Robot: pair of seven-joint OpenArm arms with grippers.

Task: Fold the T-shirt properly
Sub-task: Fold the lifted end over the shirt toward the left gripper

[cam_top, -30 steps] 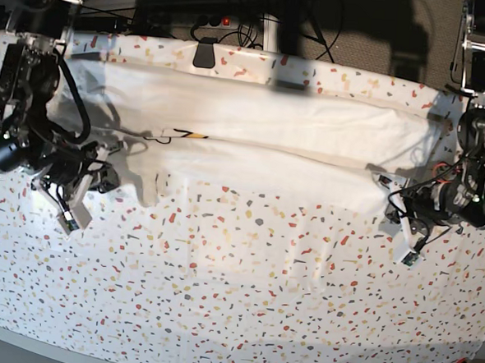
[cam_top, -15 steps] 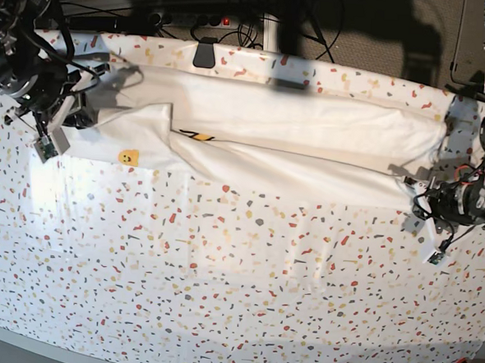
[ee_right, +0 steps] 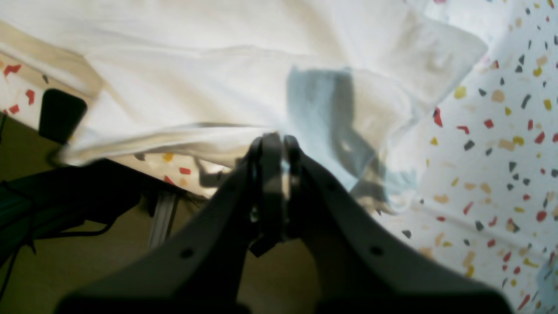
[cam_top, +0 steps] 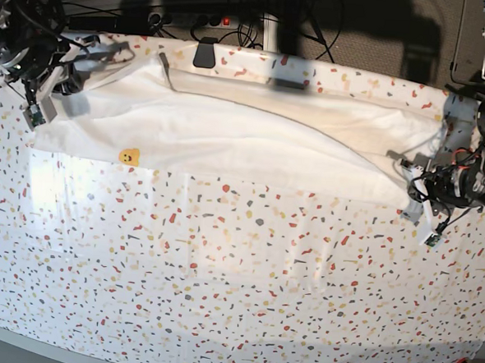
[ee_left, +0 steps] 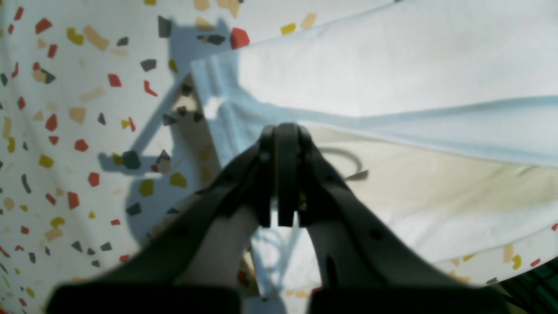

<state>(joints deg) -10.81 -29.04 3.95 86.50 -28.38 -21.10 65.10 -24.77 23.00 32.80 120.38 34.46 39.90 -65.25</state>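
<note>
Both grippers were clenched on cloth as I watched: the left gripper (cam_top: 412, 210) pinched one end of the T-shirt (cam_top: 253, 137), the right gripper (cam_top: 46, 95) the other. The shirt lay stretched along the desk's (cam_top: 235, 296) far edge, its long axis running straight from one gripper to the other. I judged neither arm nearer.

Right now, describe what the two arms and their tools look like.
Both arms are black, blocky and jointed, with loose black cables looped along them. The left tool and right tool each have two dark grey tapering fingers with small round holes. A small white part with a green mark sticks out below each wrist.
</note>
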